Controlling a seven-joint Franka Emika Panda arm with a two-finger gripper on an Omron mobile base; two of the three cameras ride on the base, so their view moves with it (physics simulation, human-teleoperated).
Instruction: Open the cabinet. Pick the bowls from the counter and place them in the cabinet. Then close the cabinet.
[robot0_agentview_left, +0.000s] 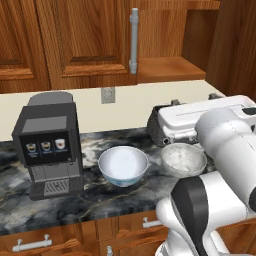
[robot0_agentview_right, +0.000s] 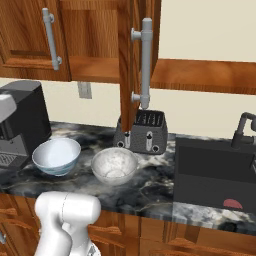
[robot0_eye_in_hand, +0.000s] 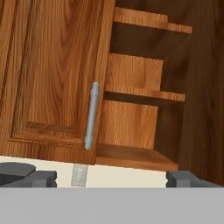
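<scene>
The cabinet's left door is shut, its grey bar handle at the inner edge. The right door is swung wide open, baring wooden shelves with nothing on them. On the dark marble counter the white and blue bowl stands left of the speckled grey bowl; both show again as the white and blue bowl and the speckled bowl. My gripper is open, holds nothing, and faces the cabinet from below its lowest shelf.
A black coffee machine stands left of the bowls. A dark toaster sits behind the speckled bowl under the open door. A sink with a faucet lies to the right. Drawers run below the counter.
</scene>
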